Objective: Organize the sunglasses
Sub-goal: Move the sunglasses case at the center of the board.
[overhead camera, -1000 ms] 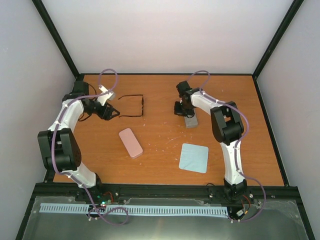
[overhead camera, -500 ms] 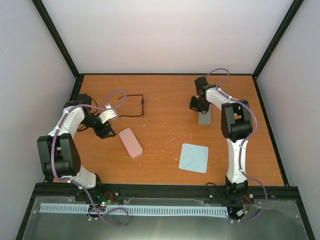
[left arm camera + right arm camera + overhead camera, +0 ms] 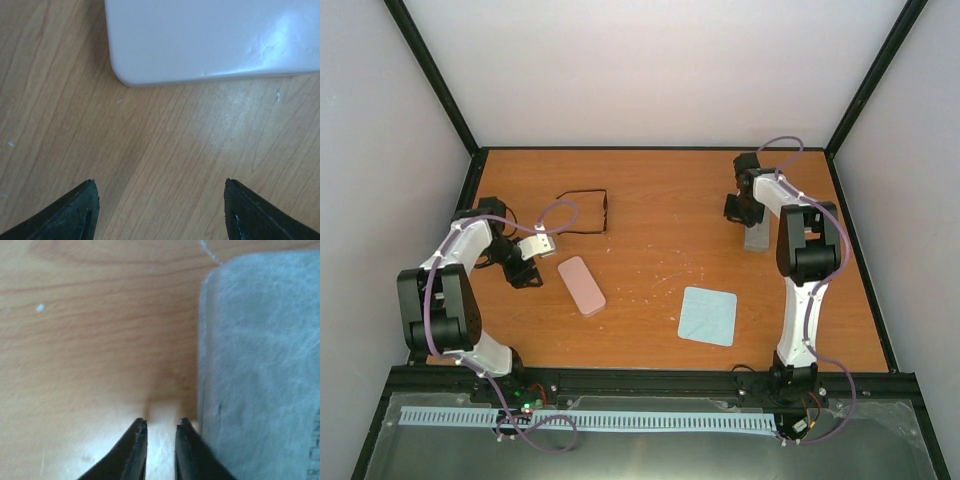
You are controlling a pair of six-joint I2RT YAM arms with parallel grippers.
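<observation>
The right gripper (image 3: pixel 161 425) has its jaws slightly parted, with nothing between them, low over the wooden table (image 3: pixel 95 340). A grey case (image 3: pixel 260 365) lies just beside one fingertip.

Left claw (image 3: pixel 526 276) backed off black wire sunglasses (image 3: pixel 585 212), now just left of pink oblong case (image 3: pixel 581 285). Right claw (image 3: pixel 744 213) plus grey felt case (image 3: pixel 756 239) slid toward right edge of tabletop (image 3: pixel 650 180), jaws cracked apart.

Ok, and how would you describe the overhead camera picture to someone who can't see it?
Seen from above, two white-and-black robot arms reach over a wooden table: the left gripper is beside a pink case, the right gripper by a grey case. Black sunglasses lie unfolded at the back, a pale blue cloth near the front.
</observation>
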